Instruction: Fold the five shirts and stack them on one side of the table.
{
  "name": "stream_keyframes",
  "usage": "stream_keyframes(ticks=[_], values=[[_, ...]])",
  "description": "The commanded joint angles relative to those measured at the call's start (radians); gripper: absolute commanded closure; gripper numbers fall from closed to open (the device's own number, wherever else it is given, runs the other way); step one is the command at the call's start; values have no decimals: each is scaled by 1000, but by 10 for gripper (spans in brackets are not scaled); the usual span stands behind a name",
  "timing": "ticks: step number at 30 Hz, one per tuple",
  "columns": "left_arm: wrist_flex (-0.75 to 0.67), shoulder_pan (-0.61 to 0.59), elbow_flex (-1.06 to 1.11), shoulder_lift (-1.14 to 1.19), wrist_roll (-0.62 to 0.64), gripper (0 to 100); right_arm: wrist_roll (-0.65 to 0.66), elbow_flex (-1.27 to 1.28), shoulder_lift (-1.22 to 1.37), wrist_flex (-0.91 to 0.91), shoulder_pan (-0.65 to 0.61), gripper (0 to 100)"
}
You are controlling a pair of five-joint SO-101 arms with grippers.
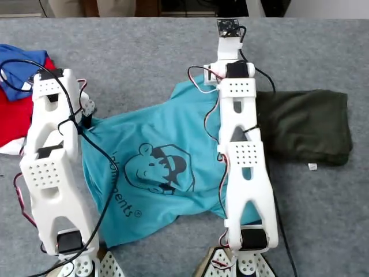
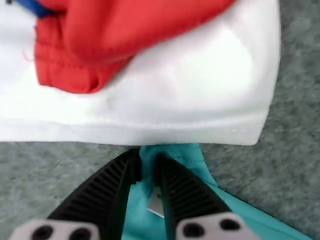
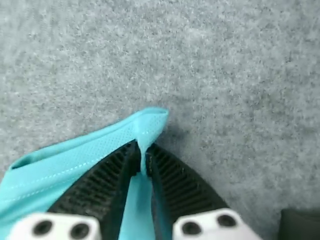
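- teal shirt (image 1: 150, 173) lies spread print-up on the grey desk (image 1: 144, 52) between the two arms, wrinkled, not yet folded
- dark green shirt (image 1: 305, 127) sits folded on the right side of the desk; white shirt (image 2: 175, 90), red shirt (image 2: 115, 35) and blue shirt (image 1: 20, 66) are heaped loose at the left edge
- risk: both grips are thin pinches right at the fabric's edge, so the cloth could slide out on a lift or pull
- risk: the left pinch sits just beside the white shirt's hem, so a forward nudge could snag it or drag the heap along
- risk: black cable (image 1: 95, 144) from the left arm (image 1: 52, 167) drapes over the teal shirt's left edge and could catch the cloth as it comes over
- risk: uneven pull between the two arms would likely skew the fold or bunch the print side
- left jaws: narrow, nearly together, clamped on a teal edge with a small white tag (image 2: 156, 204) showing between them; tips close to the white hem, contact unclear
- right jaws: narrow, clamped on a stitched teal hem corner that pokes out past the tips, bare desk beyond
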Motion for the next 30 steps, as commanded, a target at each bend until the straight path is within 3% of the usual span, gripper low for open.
stream_keyframes(ticks=[1, 5, 8, 15, 20, 30], values=[[164, -8, -245, -50, -55, 982, -6, -48, -200, 52, 12, 994], [339, -5, -534, -73, -91, 982, -6, -47, -386, 91, 10, 994], [338, -6, -594, -104, -137, 982, -6, -47, -538, 132, -1, 994], [338, -3, -502, -417, -242, 982, -5, -47, -906, 184, -10, 995], [338, -3, -404, -680, -295, 982, 77, -45, -1130, 183, -30, 995], [338, -3, -249, -1136, -414, 982, 184, -45, -1408, 183, -36, 995]])
